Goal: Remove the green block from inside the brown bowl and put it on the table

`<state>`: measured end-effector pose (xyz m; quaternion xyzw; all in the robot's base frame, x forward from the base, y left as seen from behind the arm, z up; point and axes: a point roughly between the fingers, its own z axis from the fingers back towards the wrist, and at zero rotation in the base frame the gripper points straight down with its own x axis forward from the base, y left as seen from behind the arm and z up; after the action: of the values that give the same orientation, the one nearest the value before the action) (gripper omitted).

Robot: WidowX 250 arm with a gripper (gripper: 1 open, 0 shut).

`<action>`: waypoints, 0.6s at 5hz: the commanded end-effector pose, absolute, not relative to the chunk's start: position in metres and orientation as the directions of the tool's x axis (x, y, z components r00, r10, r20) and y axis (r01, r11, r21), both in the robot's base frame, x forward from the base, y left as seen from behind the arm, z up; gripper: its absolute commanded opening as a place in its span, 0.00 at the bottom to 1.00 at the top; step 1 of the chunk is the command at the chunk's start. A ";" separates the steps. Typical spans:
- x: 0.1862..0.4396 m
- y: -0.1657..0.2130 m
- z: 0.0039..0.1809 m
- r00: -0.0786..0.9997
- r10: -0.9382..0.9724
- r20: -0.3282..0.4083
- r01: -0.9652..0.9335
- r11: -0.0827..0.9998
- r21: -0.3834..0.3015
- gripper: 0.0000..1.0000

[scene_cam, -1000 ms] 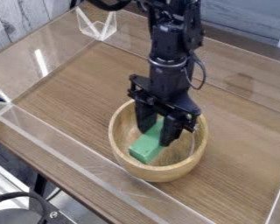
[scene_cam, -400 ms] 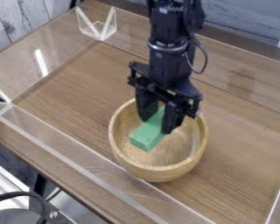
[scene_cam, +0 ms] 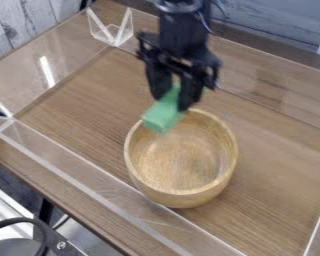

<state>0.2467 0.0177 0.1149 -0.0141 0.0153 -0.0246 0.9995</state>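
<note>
My gripper (scene_cam: 172,103) points straight down and is shut on the green block (scene_cam: 162,113), which hangs tilted in the air above the back left rim of the brown bowl (scene_cam: 182,183). The block's lower end shows below the black fingers (scene_cam: 190,95); its upper end is hidden between them. The round wooden bowl sits on the table (scene_cam: 69,110) near the front and its hollow holds nothing.
Clear acrylic walls (scene_cam: 43,170) run along the table's edges. A clear angled piece (scene_cam: 112,28) stands at the back left corner. Bare wood-grain tabletop lies left of and behind the bowl.
The gripper has risen out of the bowl with the green block and moved back and to the left. The bowl stayed where it was.
</note>
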 end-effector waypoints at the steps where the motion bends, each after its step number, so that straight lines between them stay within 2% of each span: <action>1: 0.264 0.056 0.126 1.000 -0.018 0.024 0.018 1.000 -0.008 0.00; 3: 0.264 0.125 0.116 0.999 0.041 0.026 -0.042 0.999 0.009 0.00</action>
<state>0.2542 0.1190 0.0993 -0.0104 0.0180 0.0216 0.9996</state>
